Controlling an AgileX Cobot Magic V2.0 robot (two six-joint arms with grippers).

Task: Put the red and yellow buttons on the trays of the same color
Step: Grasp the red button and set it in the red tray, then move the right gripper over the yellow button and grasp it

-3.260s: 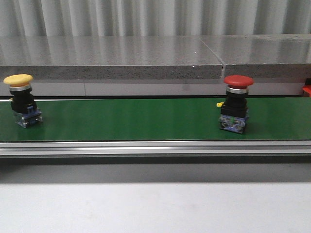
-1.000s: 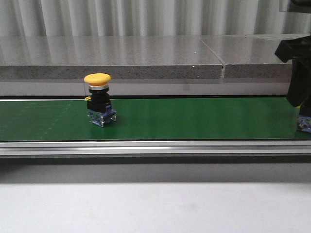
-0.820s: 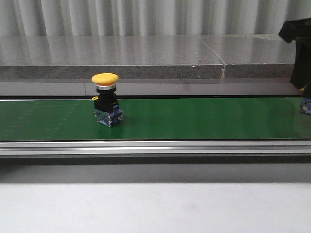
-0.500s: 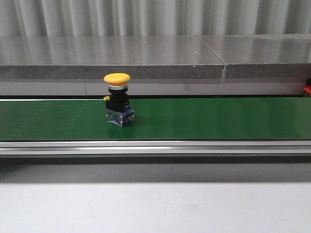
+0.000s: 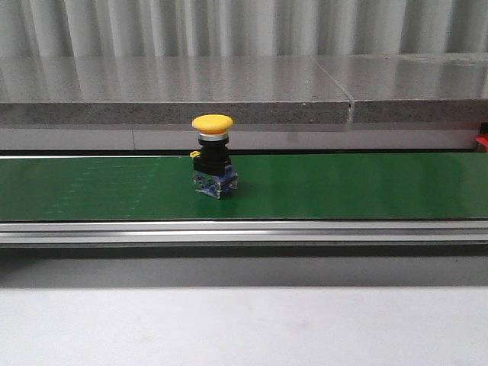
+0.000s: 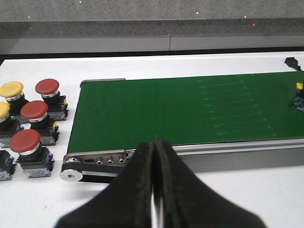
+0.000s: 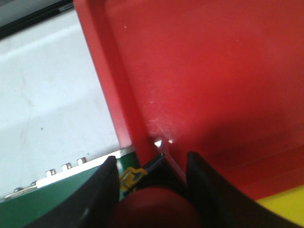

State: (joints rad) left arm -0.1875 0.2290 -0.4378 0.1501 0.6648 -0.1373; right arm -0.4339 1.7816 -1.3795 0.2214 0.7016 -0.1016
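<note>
Centre of the front frame, on the green belt [image 5: 343,187]: yellow button [image 5: 213,156], upright, rigid, top-heavy; grip its black body. My right pincer [image 7: 152,178] clamps the red button [image 7: 154,209] over the red tray [image 7: 199,71]; left pincer [image 6: 154,156] closed, empty.

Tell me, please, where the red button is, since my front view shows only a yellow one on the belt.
Observer: The right gripper is shut on the red button, at the edge of the red tray.
Operator: Thank you. Is the left gripper free?
Observer: Yes, the left gripper is shut and empty, near the green belt's end.
Operator: Are more buttons waiting?
Observer: Three red spare buttons and two yellow spare buttons show beside that end.
</note>
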